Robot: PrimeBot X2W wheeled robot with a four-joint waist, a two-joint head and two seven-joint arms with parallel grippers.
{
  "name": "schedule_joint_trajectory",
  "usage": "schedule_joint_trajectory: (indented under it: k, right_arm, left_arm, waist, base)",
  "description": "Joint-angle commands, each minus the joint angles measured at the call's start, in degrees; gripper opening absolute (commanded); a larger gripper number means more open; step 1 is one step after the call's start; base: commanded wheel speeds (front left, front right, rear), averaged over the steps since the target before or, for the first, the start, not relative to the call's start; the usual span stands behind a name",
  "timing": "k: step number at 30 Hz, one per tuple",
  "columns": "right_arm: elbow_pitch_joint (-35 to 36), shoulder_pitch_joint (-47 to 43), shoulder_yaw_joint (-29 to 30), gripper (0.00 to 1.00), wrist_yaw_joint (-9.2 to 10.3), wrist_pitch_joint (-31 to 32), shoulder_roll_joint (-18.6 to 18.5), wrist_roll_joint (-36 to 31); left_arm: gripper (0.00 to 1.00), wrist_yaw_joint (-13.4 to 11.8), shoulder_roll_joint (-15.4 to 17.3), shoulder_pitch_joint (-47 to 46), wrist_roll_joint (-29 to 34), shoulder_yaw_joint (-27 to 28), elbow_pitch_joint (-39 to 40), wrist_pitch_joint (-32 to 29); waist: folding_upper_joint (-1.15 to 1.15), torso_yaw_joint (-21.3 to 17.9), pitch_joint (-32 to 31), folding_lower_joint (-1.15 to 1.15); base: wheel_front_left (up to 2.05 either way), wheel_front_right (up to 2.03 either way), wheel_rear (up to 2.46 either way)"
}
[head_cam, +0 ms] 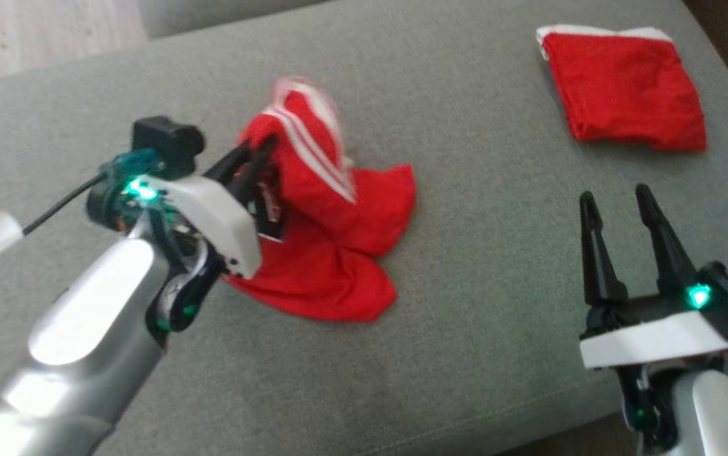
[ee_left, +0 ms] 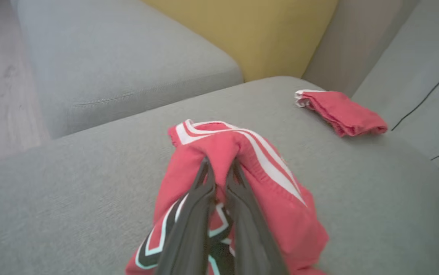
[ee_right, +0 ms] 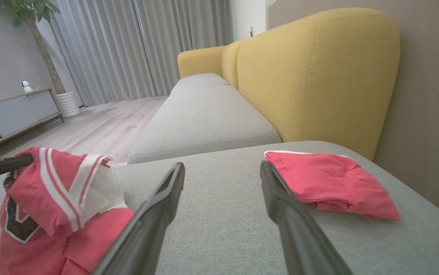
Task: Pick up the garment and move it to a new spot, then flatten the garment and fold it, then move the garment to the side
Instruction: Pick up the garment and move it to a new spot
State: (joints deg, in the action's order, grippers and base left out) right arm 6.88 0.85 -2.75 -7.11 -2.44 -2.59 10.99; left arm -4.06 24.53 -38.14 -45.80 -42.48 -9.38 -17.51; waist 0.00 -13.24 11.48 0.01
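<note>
Your left claw (ee_left: pixel 219 164) is pinched on a fold of the red garment (head_cam: pixel 332 253), left of the cushion's (head_cam: pixel 465 316) middle; your right claw (head_cam: pixel 617 199) gapes empty. Expect light, floppy cloth; grip the striped hem (head_cam: pixel 313 136).

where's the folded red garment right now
In the head view the folded red garment lies at the upper right of the grey cushion, beyond the open right gripper.
</note>
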Motion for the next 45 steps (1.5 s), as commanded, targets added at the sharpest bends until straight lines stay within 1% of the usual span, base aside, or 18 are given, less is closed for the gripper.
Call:
schedule_joint_trajectory:
  k: [1,2,5,6,7,8,9,10,15,20,26,28,31,35,39,42,45]
  right_arm:
    - [1.33,2.81,-1.91,1.0,-0.37,-0.9,-0.29,0.34]
    - [1.33,2.81,-1.91,1.0,-0.37,-0.9,-0.29,0.34]
    - [0.4,3.68,-2.38,1.0,-0.37,-1.32,-0.29,0.37]
    - [0.07,3.83,-2.45,1.0,-0.37,-1.42,-0.29,0.32]
    - [-0.29,3.93,-2.47,1.0,-0.37,-1.47,-0.29,0.22]
    - [-0.63,3.99,-2.46,1.0,-0.37,-1.53,-0.29,0.1]
    - [-0.97,4.0,-2.45,1.0,-0.37,-1.55,-0.29,0.0]
    - [-1.26,4.0,-2.42,1.0,-0.37,-1.56,-0.29,-0.12]
    - [-2.3,3.85,-2.07,1.0,-0.37,-1.29,-0.29,-0.87]
    - [-2.71,3.02,-1.23,1.0,-0.37,-0.41,-0.29,-2.06]
    - [-3.45,0.21,-0.15,1.0,-0.37,0.72,-0.29,-2.68]
    - [-3.74,-1.07,0.1,1.0,-0.37,0.89,-0.29,-2.51]
    - [-3.88,-3.29,1.13,1.0,-0.37,1.0,-0.29,-2.3]
    - [-3.87,-5.53,2.22,1.0,-0.37,0.68,-0.29,-2.21]
    - [-4.29,-7.33,2.45,1.0,-0.37,0.2,-0.29,-2.12]
    - [-4.97,-8.4,2.38,1.0,-0.37,-0.51,-0.29,-2.08]
    - [-5.88,-9.01,2.14,1.0,-0.37,-1.38,-0.29,-2.11]
  left_arm:
    - [0.0,0.01,1.78,-3.03,1.47,3.7,-2.01,3.82]
    - [0.0,0.01,1.78,-3.03,1.47,3.7,-2.01,3.82]
    - [0.0,0.22,1.12,-2.63,2.02,4.52,-7.67,8.17]
    - [0.14,0.3,0.89,-2.49,2.19,4.7,-9.37,9.49]
    - [0.32,0.47,0.71,-2.45,2.5,4.76,-10.96,10.81]
    - [0.47,0.45,0.44,-2.4,2.79,4.94,-12.49,12.27]
    - [0.85,0.37,0.08,-2.25,2.95,5.02,-13.93,13.41]
    - [1.0,0.4,-0.24,-2.12,3.17,4.98,-15.21,14.44]
    - [1.0,1.45,-2.3,-1.74,3.98,4.21,-19.44,18.87]
    - [1.0,2.17,-4.4,-0.93,4.6,3.28,-20.54,22.6]
    - [1.0,0.49,-5.86,4.11,3.16,4.14,-19.08,26.67]
    - [1.0,-0.48,-5.92,6.78,2.28,4.7,-17.72,27.59]
    - [1.0,-2.5,-5.04,11.09,2.06,5.17,-14.8,28.83]
    - [1.0,-5.72,-2.59,17.05,2.33,6.3,-9.78,30.2]
    - [1.0,-9.63,0.32,23.67,3.2,7.06,-5.21,30.9]
    - [1.0,-11.81,1.55,28.63,2.73,8.05,-1.98,31.34]
    - [1.0,-13.48,2.22,32.77,2.25,9.31,1.03,31.77]
  waist:
    - [0.0,-1.5,2.35,-0.01]
    - [0.0,-1.5,2.35,-0.01]
    - [0.0,-1.76,3.24,-0.01]
    - [0.0,-1.74,3.36,-0.01]
    - [0.0,-1.67,3.45,-0.01]
    - [0.0,-1.51,3.46,-0.01]
    - [0.0,-1.3,3.38,-0.01]
    - [0.0,-1.04,3.26,-0.01]
    - [0.0,1.19,1.52,-0.01]
    - [0.0,4.47,-2.14,-0.01]
    - [0.0,8.81,-8.35,-0.01]
    - [0.0,10.17,-10.21,-0.01]
    - [0.0,12.19,-12.3,-0.01]
    - [0.0,14.26,-13.52,-0.01]
    - [0.0,15.68,-14.34,-0.01]
    - [0.0,16.45,-14.79,-0.01]
    - [0.0,16.89,-15.2,-0.01]
  base:
    - [0.0,0.0,0.0]
    - [0.0,0.0,0.0]
    - [0.0,0.0,0.0]
    - [0.0,0.0,0.0]
    - [0.0,0.0,0.0]
    - [0.0,0.0,0.0]
    - [0.0,0.0,0.0]
    - [0.0,0.0,0.0]
    - [0.0,0.0,0.0]
    - [0.0,0.0,0.0]
    - [0.0,0.0,0.0]
    - [0.0,0.0,0.0]
    - [0.0,0.0,0.0]
    - [0.0,0.0,0.0]
    - [0.0,0.0,0.0]
    - [0.0,0.0,0.0]
    - [0.0,0.0,0.0]
